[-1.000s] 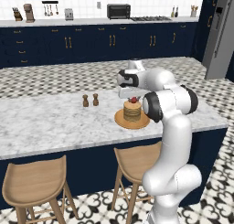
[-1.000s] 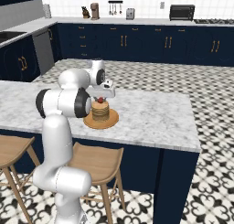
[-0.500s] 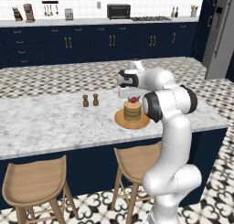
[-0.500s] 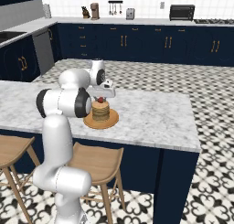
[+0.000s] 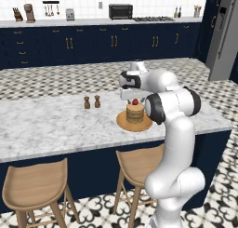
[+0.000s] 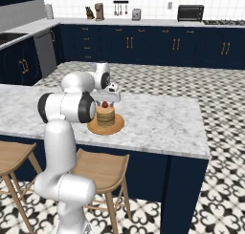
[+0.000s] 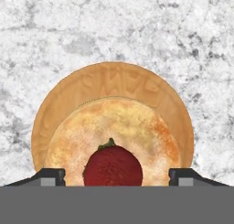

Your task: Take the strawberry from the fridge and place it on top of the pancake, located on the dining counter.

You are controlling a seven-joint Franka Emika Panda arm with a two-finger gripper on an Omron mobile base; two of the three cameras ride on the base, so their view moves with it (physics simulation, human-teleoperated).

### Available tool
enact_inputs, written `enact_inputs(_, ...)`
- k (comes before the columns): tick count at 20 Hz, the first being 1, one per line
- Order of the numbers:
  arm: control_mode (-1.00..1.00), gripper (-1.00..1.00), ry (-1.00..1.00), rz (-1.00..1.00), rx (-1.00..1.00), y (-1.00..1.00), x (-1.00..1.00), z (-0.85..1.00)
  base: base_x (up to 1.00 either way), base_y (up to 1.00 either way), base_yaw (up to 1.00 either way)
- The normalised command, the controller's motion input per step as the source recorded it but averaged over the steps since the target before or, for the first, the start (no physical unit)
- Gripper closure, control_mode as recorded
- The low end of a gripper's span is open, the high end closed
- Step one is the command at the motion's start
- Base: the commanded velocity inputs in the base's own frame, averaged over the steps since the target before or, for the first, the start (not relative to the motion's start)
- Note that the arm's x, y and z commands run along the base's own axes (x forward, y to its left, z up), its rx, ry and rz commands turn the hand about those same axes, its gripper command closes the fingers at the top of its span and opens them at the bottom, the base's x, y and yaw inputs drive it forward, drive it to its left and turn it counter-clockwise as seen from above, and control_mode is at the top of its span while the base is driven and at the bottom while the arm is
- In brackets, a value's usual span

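On round tan pancake stack point(image 7: 114, 131) sits small red strawberry point(image 7: 113, 166), 6 o'clock in hand view; gripper point(image 7: 113, 176) released, fingers apart beside it.

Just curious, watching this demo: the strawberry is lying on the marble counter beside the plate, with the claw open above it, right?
Not quite. The strawberry sits on top of the pancake stack on the plate, not on the marble counter. The hand view shows it, with the claw open above it.
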Motion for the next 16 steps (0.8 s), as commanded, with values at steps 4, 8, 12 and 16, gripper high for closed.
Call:
enact_inputs(4, -1.00, -1.00, 0.00, 0.00, 0.00, 0.00, -0.09, 0.00, 0.00, 0.00, 0.00)
enact_inputs(8, -1.00, -1.00, 0.00, 0.00, 0.00, 0.00, -0.15, 0.05, 0.00, 0.00, 0.00)
enact_inputs(12, -1.00, -1.00, 0.00, 0.00, 0.00, 0.00, -0.29, 0.18, 0.00, 0.00, 0.00)
enact_inputs(16, -1.00, -1.00, -0.02, 0.00, 0.00, 0.00, -0.32, 0.36, 0.00, 0.00, 0.00)
